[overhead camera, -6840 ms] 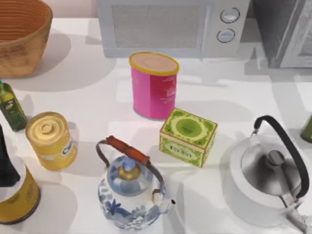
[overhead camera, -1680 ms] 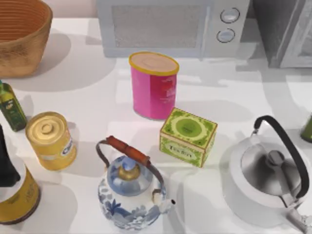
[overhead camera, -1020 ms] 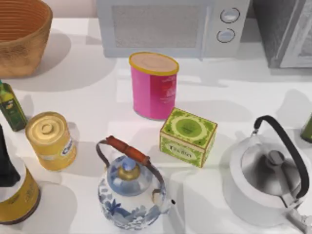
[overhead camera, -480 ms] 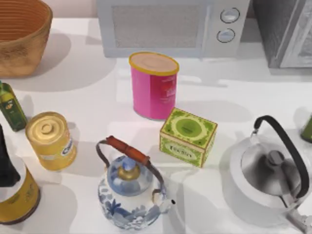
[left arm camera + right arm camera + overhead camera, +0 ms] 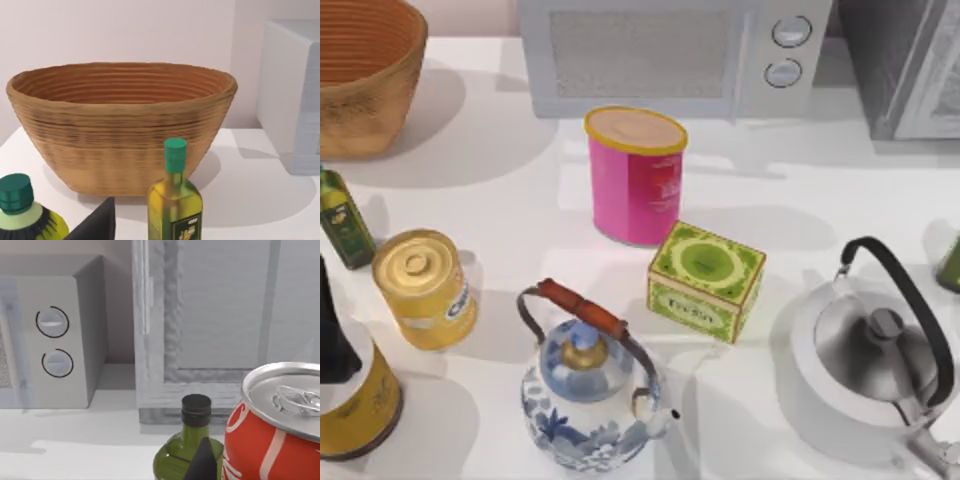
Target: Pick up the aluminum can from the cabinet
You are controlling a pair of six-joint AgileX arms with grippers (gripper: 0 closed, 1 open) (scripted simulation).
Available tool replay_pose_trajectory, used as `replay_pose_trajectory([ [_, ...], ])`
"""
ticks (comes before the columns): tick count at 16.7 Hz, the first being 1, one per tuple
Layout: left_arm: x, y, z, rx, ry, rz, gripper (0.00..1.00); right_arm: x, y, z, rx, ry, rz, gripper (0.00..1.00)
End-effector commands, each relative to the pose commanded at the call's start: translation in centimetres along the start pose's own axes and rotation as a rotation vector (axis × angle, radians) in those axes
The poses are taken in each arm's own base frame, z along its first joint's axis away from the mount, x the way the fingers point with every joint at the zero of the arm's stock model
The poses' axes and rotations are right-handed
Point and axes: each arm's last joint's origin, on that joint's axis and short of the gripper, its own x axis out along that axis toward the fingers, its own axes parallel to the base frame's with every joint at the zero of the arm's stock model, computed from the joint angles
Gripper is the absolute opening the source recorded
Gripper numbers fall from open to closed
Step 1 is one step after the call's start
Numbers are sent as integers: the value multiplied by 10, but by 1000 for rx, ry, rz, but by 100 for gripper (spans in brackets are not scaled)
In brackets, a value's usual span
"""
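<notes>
The aluminum can [image 5: 272,430], red with a silver top, stands very close in the right wrist view, just in front of the grey cabinet [image 5: 220,325]. My right gripper [image 5: 205,462] is shut on the can, with one dark finger [image 5: 201,460] pressed against its side. The far side of the can is cut off. A green glass bottle [image 5: 192,450] stands right behind the finger. In the top view the cabinet [image 5: 910,65] is at the back right. My left gripper [image 5: 95,227] is parked at the table's left, near a small olive oil bottle [image 5: 175,205].
A microwave [image 5: 670,55] stands at the back and a woven basket [image 5: 365,70] at the back left. In the middle are a pink tin [image 5: 635,175], a green tea box [image 5: 705,280], a yellow can [image 5: 425,288], a blue-and-white teapot [image 5: 585,390] and a steel kettle [image 5: 870,365].
A soft shadow at the table's right side has drifted toward the right edge and shrunk. The things on the table have not moved.
</notes>
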Motion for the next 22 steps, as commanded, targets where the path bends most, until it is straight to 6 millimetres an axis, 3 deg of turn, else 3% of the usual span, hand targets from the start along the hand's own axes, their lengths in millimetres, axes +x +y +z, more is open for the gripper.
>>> replay_pose_trajectory([
  [7, 0, 0, 0, 0, 0, 0, 100, 11, -9, 23, -17, -46, 70, 0],
  [13, 0, 0, 0, 0, 0, 0, 100, 53, -46, 41, -48, -38, 262, 0],
  [17, 0, 0, 0, 0, 0, 0, 100, 81, -95, 24, -45, -9, 422, 0],
  [22, 0, 0, 0, 0, 0, 0, 100, 85, -162, -32, -18, 8, 607, 0],
])
